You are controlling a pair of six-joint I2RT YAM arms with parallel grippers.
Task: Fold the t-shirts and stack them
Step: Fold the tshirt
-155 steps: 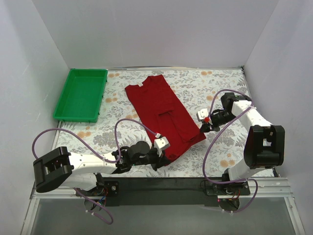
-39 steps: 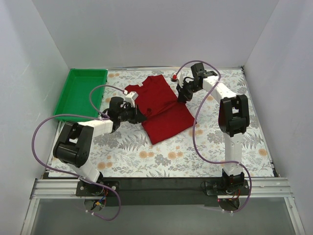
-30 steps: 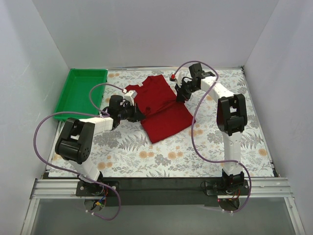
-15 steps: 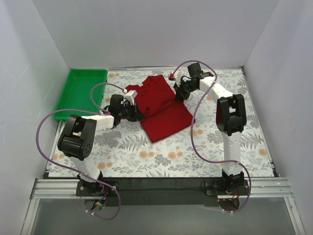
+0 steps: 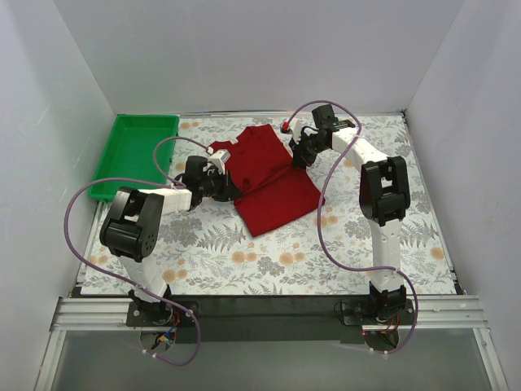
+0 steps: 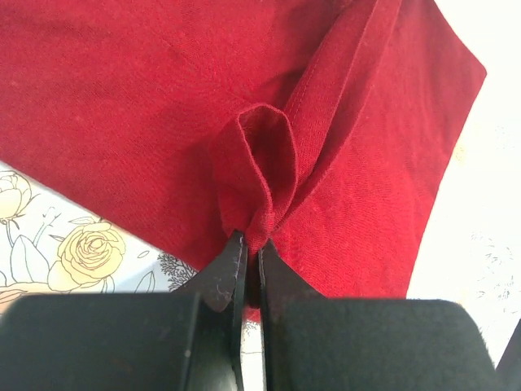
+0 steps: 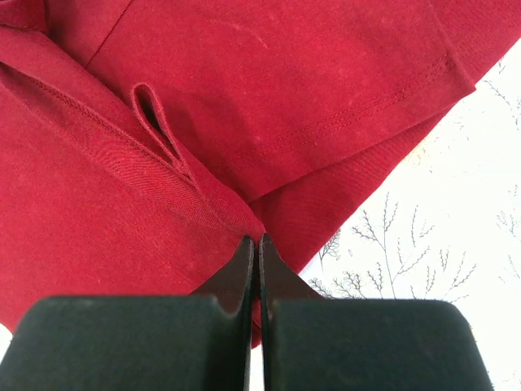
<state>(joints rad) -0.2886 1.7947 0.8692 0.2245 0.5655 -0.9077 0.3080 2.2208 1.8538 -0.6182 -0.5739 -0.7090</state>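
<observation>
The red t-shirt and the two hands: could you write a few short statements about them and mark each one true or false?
1. The left hand is shut on a raised fold of the t-shirt. True.
2. The right hand hangs open above the cloth. False: it is shut on the t-shirt's edge.
3. The t-shirt lies inside the green tray. False: it lies on the flowered table, to the right of the tray.
4. The green tray stands at the far left corner of the table. True.
</observation>
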